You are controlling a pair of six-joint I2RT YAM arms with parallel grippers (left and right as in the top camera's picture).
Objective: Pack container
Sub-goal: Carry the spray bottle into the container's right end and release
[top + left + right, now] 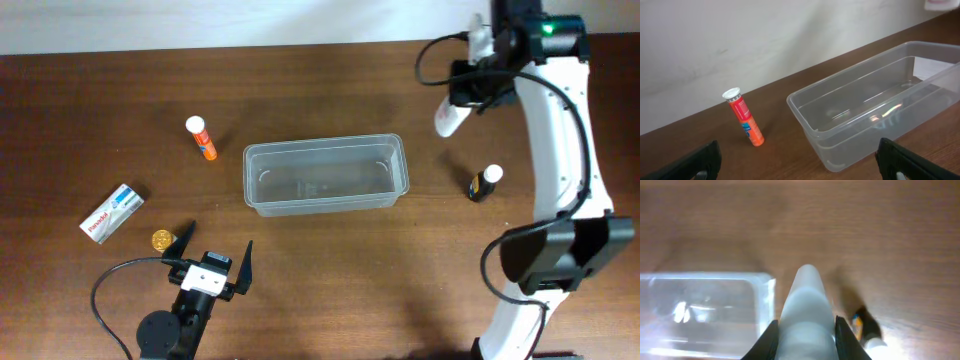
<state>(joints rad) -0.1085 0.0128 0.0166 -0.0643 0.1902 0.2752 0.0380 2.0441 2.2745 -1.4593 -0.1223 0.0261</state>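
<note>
The clear plastic container (325, 176) stands empty mid-table; it also shows in the left wrist view (875, 115) and the right wrist view (705, 310). My right gripper (468, 95) is shut on a white bottle (448, 120), held in the air right of and behind the container; the bottle fills the space between the fingers in the right wrist view (806, 315). My left gripper (213, 262) is open and empty near the front edge, left of the container. An orange tube (202, 139) with a white cap lies left of the container and shows in the left wrist view (745, 116).
A small dark bottle with a white cap (486, 182) lies right of the container, also in the right wrist view (867, 330). A white box (112, 212) and a gold round item (161, 239) lie at the front left.
</note>
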